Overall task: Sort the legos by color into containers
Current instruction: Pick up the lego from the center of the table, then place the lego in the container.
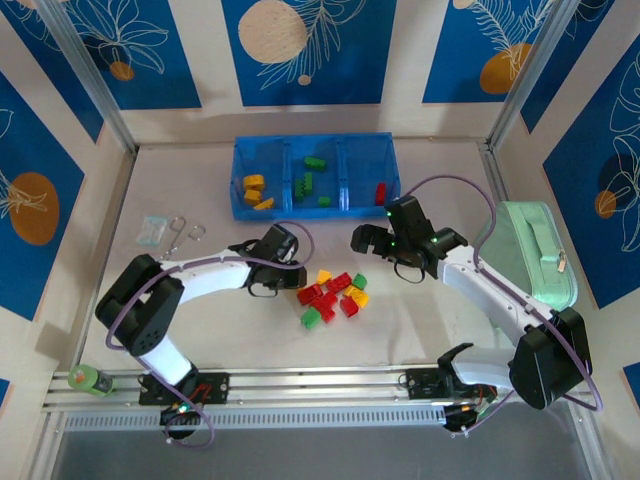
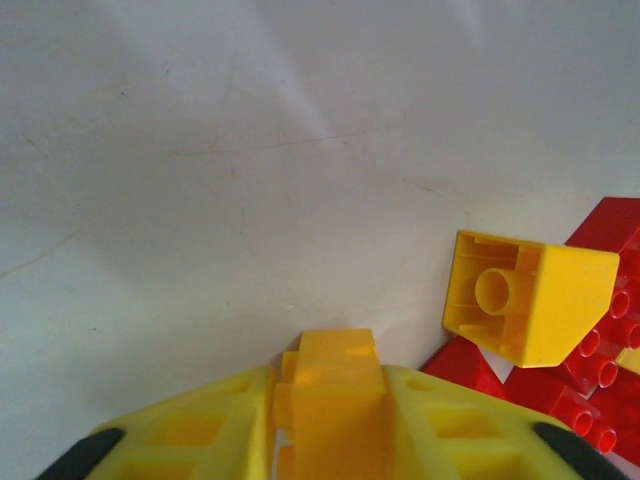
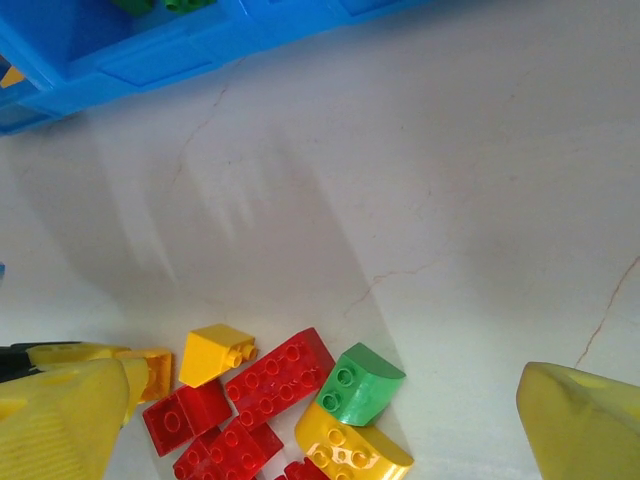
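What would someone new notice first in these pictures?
First, the bright pile of red, yellow and green legos in the middle of the table, with the left pincer shut on an orange brick at the pile's left edge. Beyond it, the blue tray at the far side holds orange pieces on the left, green in the middle and red on the right. The right pincer hangs open just right of the pile.

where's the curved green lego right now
Right wrist view, bottom centre: the curved green lego lies beside a red brick and a curved yellow lego.
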